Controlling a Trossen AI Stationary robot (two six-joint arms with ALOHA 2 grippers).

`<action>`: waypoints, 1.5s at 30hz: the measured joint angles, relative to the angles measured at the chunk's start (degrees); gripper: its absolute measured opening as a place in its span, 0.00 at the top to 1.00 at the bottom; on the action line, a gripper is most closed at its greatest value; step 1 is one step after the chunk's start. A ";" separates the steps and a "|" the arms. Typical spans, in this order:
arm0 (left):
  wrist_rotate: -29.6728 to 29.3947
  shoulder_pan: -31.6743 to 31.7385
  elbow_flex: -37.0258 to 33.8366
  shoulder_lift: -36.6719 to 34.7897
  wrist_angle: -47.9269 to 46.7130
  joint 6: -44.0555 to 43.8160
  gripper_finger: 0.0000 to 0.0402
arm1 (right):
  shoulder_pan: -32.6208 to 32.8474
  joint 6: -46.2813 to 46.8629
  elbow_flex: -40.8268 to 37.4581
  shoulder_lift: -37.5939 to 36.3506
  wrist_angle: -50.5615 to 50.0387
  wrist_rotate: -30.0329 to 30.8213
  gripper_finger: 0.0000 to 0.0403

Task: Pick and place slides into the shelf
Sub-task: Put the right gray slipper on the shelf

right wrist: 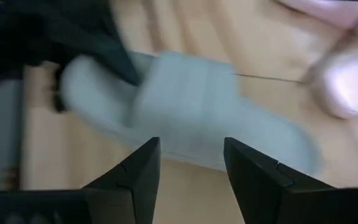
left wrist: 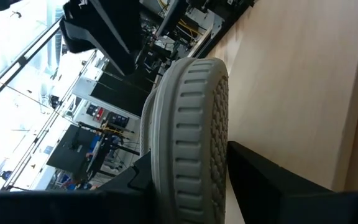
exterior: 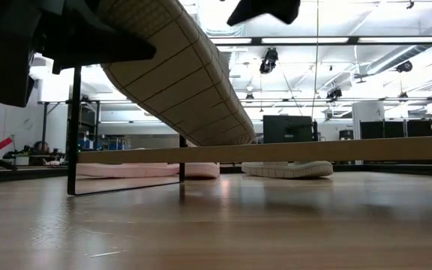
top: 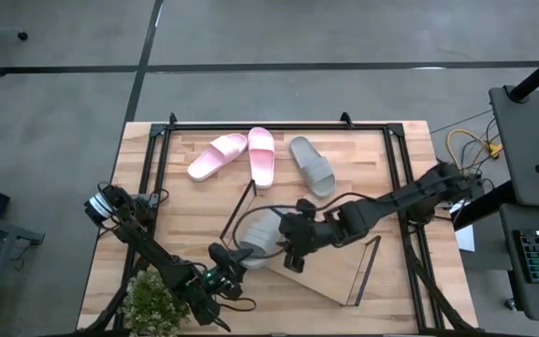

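My left gripper [top: 232, 260] is shut on a grey slide [top: 262, 236] over the table's near middle. In the low view its ribbed sole [exterior: 178, 75] hangs tilted above the tabletop. My right gripper [top: 293, 248] is open just right of that slide; its wrist view looks down on the slide [right wrist: 185, 118] past the spread fingers [right wrist: 191, 155]. The shelf [top: 330, 267] lies askew on the table below and right of the slide, wire frames at both short ends. Two pink slides [top: 218, 156] [top: 261, 156] and the second grey slide [top: 312, 166] rest sole-down near the far edge. My left gripper pinches the grey slide at its near-left end [left wrist: 188, 155], one finger [left wrist: 266, 180] on the treaded sole side and the other [left wrist: 129, 183] on the opposite face. The fingers come from the table's near left. The slide is lifted clear and tilted.
A green plant tuft [top: 152, 301] sits at the near left corner beside the left arm. Black rails [top: 279, 124] frame the table's far edge and sides. The shelf board [exterior: 313, 152] stands just above the tabletop on its wire frame [exterior: 73, 127]. Bare wood lies left of the shelf.
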 joint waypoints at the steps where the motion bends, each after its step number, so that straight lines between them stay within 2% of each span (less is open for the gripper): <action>1: 0.00 0.00 -0.01 0.00 0.00 0.00 0.65 | -0.52 -0.43 -1.49 -0.74 3.31 -2.36 0.58; 4: 0.00 0.00 -0.01 -0.04 -0.04 0.00 0.65 | -2.51 -1.22 -6.09 -2.92 8.72 -6.91 0.58; 8: 0.00 -0.01 -0.01 -0.07 -0.35 0.02 0.65 | -5.32 -1.25 -12.44 -6.53 12.70 -8.28 0.58; 15: 0.00 0.00 -0.02 -0.09 -0.96 0.07 0.65 | -8.92 2.28 -25.51 -9.92 31.66 -20.49 0.58; 18: 0.00 0.00 -0.03 -0.09 -0.99 0.07 0.65 | -9.35 2.98 -28.96 -10.00 37.18 -21.08 0.58; 30: -0.04 0.00 0.08 -0.09 -0.90 0.07 0.65 | -11.40 2.79 -31.01 -7.69 43.30 -21.22 0.58; 39: 0.39 -0.11 0.06 -0.09 -0.98 0.09 0.65 | -11.58 3.87 -31.11 -4.53 48.09 -24.82 0.58; 45: -0.05 0.04 0.12 -0.09 -0.81 0.07 0.65 | -11.48 3.82 -30.23 -4.15 48.11 -25.74 0.66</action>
